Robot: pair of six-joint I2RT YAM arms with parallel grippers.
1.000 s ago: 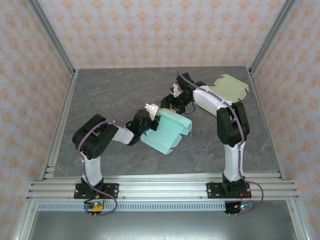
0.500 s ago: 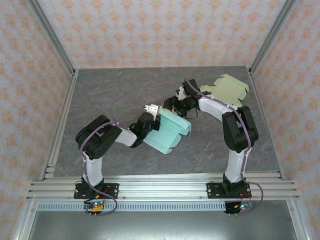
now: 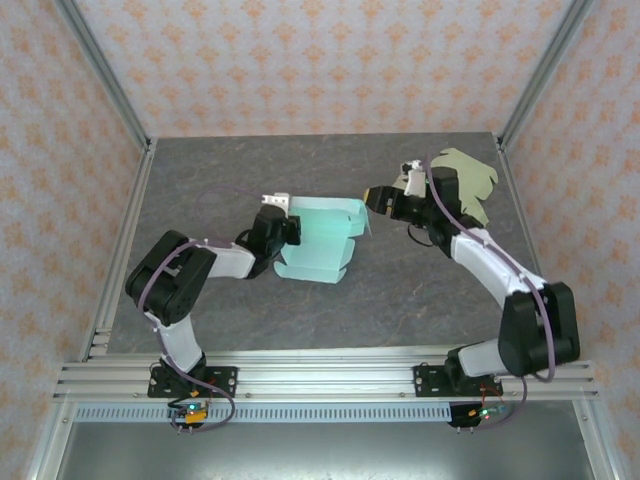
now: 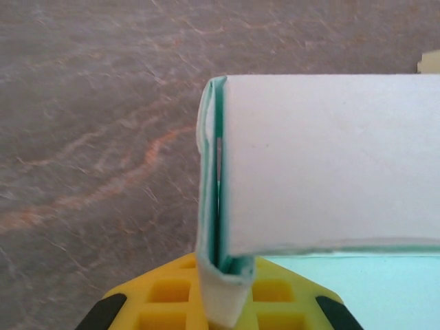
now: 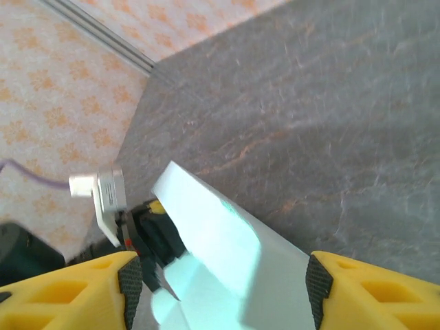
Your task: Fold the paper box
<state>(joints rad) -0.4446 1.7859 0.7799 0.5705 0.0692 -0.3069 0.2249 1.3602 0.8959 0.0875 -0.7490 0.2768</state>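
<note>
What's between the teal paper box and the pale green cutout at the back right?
In the top external view, the right gripper sits there, pointing toward the teal paper box, its arm overlapping the pale green cutout.

left pincer (image 3: 284, 231) clamping paper box (image 3: 322, 243), right pincer (image 3: 373, 198) beside

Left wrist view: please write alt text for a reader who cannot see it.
The left gripper pinches a folded edge of the teal paper box, whose white panel stretches to the right. A grey marbled table lies behind.
</note>
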